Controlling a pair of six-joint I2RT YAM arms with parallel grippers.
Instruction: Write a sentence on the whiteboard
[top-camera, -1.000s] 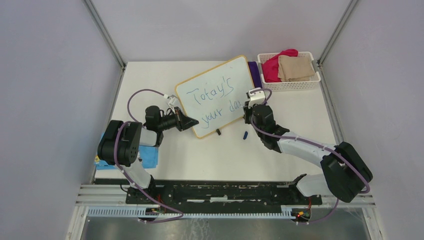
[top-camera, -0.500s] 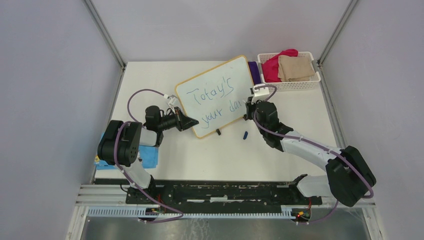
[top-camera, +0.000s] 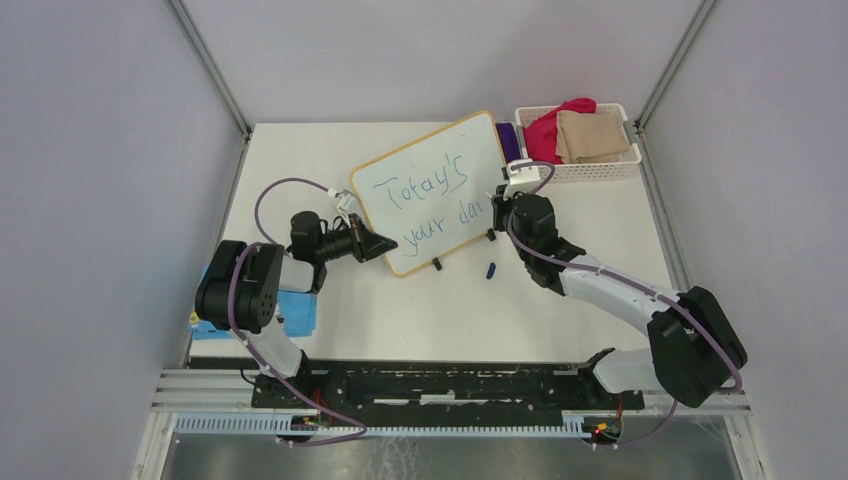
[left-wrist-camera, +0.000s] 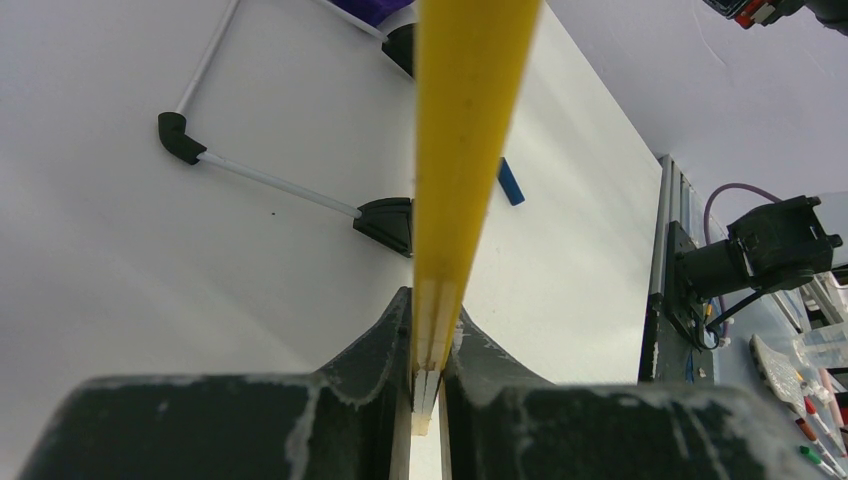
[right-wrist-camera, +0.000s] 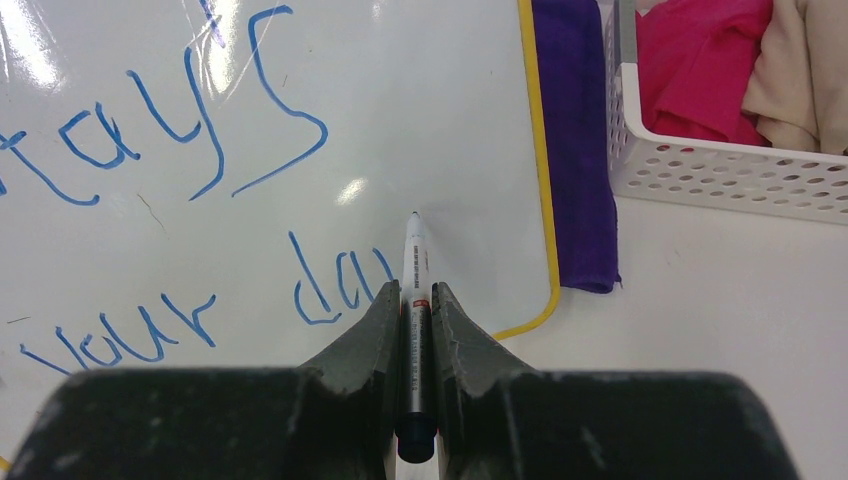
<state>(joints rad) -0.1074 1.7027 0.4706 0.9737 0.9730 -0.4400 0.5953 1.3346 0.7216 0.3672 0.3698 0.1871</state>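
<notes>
The whiteboard (top-camera: 440, 160), white with a yellow-tan frame, lies tilted at mid table. On it the sentence (top-camera: 432, 200) in blue marker reads "Totay's your da" in two lines, also in the right wrist view (right-wrist-camera: 180, 140). My left gripper (top-camera: 385, 244) is shut on the board's near left frame edge (left-wrist-camera: 455, 180). My right gripper (top-camera: 497, 212) is shut on a white marker (right-wrist-camera: 414, 300), its tip on the board just right of the "da". The board's black feet (left-wrist-camera: 385, 222) show in the left wrist view.
A white basket (top-camera: 585, 168) of pink and tan cloths stands at the back right. A purple cloth (top-camera: 509, 145) lies between board and basket. A small blue marker cap (top-camera: 490, 269) lies on the table below the board. A blue booklet (top-camera: 295, 312) lies by the left arm.
My right gripper has moved up and to the right along the second line with the marker. The stroke after the "a" now shows clearly. The left gripper and board have not moved.
</notes>
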